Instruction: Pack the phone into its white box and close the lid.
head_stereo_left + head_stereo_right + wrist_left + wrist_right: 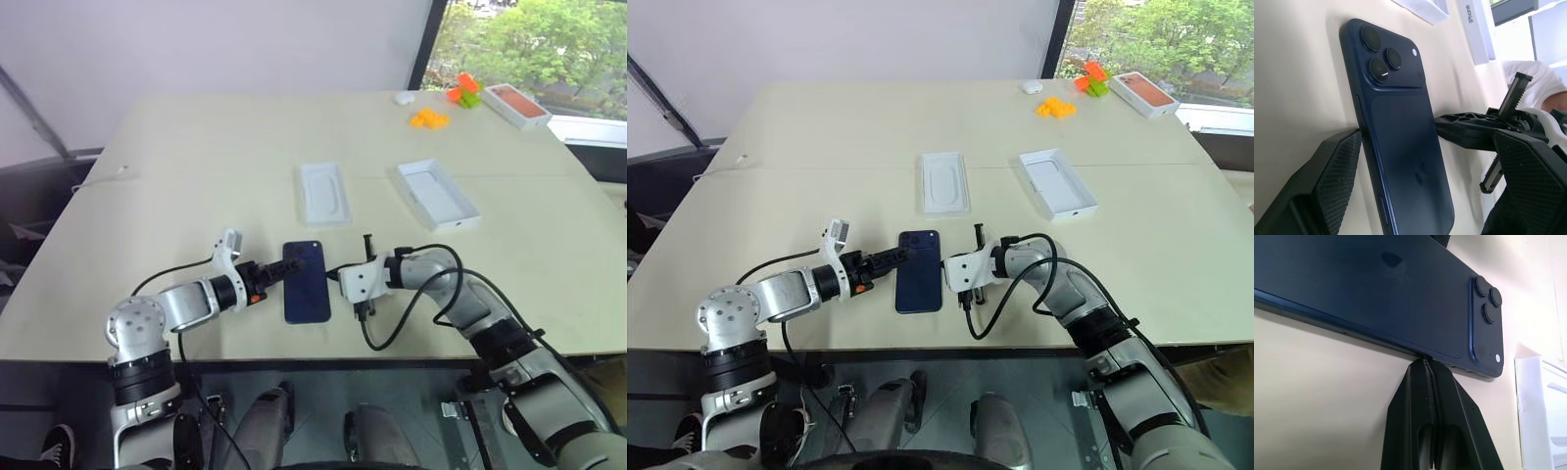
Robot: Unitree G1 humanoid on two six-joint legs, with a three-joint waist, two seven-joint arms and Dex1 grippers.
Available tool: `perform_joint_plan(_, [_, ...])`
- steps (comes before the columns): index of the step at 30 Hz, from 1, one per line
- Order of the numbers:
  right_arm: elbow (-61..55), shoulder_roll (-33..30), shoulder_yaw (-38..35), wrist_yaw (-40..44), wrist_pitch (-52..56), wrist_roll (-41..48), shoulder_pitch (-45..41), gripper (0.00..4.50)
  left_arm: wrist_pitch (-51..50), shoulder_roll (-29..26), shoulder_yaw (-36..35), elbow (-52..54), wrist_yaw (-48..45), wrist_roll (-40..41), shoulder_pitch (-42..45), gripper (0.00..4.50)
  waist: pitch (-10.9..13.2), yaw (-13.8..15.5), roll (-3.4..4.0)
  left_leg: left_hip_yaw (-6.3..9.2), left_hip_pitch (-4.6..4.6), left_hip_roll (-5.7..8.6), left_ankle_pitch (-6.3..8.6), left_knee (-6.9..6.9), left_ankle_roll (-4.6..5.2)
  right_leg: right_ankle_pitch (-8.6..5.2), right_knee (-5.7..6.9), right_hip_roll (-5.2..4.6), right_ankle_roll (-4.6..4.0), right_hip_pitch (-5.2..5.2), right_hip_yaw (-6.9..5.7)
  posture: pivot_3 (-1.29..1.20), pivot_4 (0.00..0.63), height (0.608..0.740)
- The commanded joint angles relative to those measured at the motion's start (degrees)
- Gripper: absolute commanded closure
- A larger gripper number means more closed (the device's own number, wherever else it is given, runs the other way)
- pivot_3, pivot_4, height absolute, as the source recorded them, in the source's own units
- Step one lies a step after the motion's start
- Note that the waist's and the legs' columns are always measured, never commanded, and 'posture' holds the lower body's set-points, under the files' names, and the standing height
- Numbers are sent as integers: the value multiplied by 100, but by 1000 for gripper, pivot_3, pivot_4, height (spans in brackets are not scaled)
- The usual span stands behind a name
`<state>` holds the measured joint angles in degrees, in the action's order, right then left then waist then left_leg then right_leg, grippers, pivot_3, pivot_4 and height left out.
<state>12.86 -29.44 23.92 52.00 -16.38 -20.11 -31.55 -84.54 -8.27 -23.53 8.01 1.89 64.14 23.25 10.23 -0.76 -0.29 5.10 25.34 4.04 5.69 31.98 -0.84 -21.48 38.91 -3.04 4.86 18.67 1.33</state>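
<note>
The phone (306, 282) lies back up near the table's front edge, its camera cluster (1382, 54) at the far end. My left gripper (284, 269) is open and reaches in from the left. One finger pad (1334, 181) rests at the phone's left long edge and the other (1533, 176) stands over its right side. My right gripper (1425, 369) is shut, with its tip against the phone's right long edge. The white box (323, 192), a shallow tray with a moulded recess, lies open beyond the phone. Its lid (437, 194) lies open side up to the right.
A white box with an orange-red top (516, 104) sits at the far right corner. Orange blocks (429, 118), an orange and green pile (464, 91) and a small white object (403, 97) lie near it. The table's front edge (294, 354) runs just below the phone.
</note>
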Motion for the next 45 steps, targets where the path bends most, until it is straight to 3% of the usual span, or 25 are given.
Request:
perform_joint_plan(1, [-53, 314, 151, -52, -1, 92, -73, 4468, -287, 250, 173, 68, 176, 161, 152, 0, 0, -23, 1, -3, 0, 0, 0, 0, 0, 1, 0, -11, -1, 2, -8, 0, 150, 740])
perform_joint_plan(7, [58, 271, 128, -34, -94, 53, -106, 4468, -738, 729, -99, 239, 806, 315, 545, 0, 3, 6, -5, -10, 4, 0, 1, -6, 1, 0, -15, -22, 1, 7, -25, 0, 150, 740])
perform_joint_plan(10, [73, 323, 93, -24, -65, 99, -115, 4468, -796, 742, -141, 120, 1114, 82, 547, 0, 4, 10, -6, -10, 6, 0, 0, -13, 1, 1, -30, -22, 3, 6, -31, 0, 150, 740])
perform_joint_plan(20, [44, 287, 101, 33, -86, 84, -74, 4468, -796, 682, -176, 52, 1511, 826, 441, 0, 4, 8, -7, -10, 4, 0, 1, -35, 2, 4, -60, -21, 9, 0, -36, 0, 150, 740])
perform_joint_plan(31, [45, 332, 82, -3, -59, 85, -56, 4468, -793, 775, -130, 79, 2667, 1598, 566, 0, 5, 11, -13, -10, 3, 0, 1, -48, 2, 7, -74, -21, 13, -2, -36, 0, 150, 740])
perform_joint_plan(39, [6, 356, 65, 5, -6, 114, -29, 4468, -361, 285, 247, -18, 3492, 2452, 563, 0, 18, 9, -35, -10, 3, 0, 0, -57, 2, 15, -77, -20, 29, 1, -37, 0, 150, 740])
perform_joint_plan(45, [3, 326, 52, 4, -6, 119, -37, 4468, 465, -299, 1030, -91, 4067, 3520, 356, 0, 21, 15, -40, -11, 3, 0, 0, -69, 1, 15, -81, -21, 31, 5, -36, 0, 150, 740])
